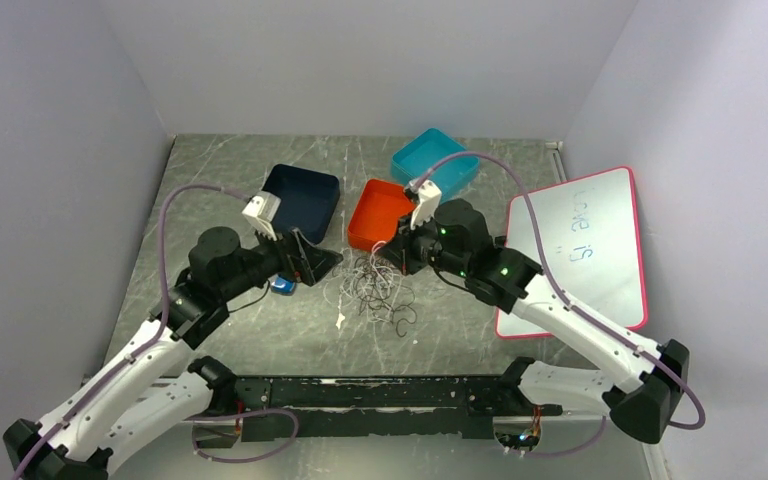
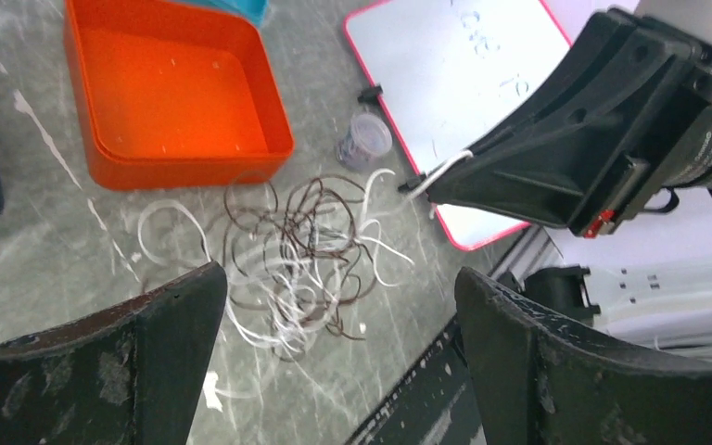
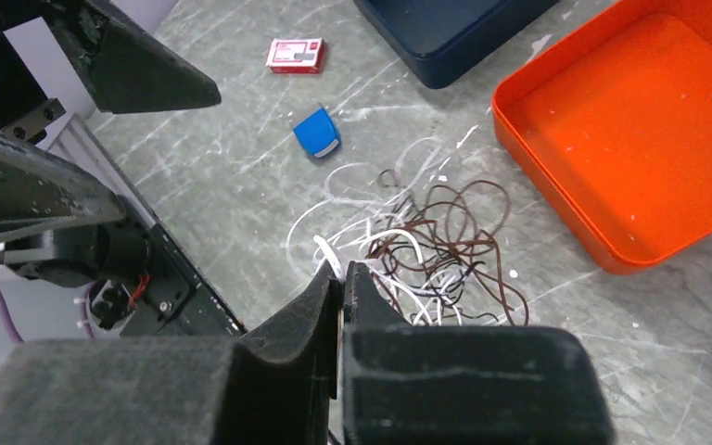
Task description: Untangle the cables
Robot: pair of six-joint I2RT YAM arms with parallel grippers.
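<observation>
The cables [image 1: 378, 290] hang in a tangle of thin white and dark loops above the table, in front of the orange bin. They also show in the left wrist view [image 2: 297, 255] and the right wrist view [image 3: 436, 236]. My left gripper [image 1: 325, 262] is open and empty, just left of the tangle, which shows between its jaws [image 2: 338, 278]. My right gripper [image 1: 392, 252] is shut [image 3: 341, 271] on a white cable [image 3: 326, 248] at the tangle's edge. That strand runs out from its tip [image 2: 450, 165].
An orange bin [image 1: 380, 212], a navy bin [image 1: 305, 200] and a teal bin [image 1: 435, 160] stand behind the tangle. A pink-framed whiteboard [image 1: 580, 245] lies at the right. A small blue object [image 3: 317, 134], a red-and-white box [image 3: 295, 54] and a small jar [image 2: 364, 141] are nearby.
</observation>
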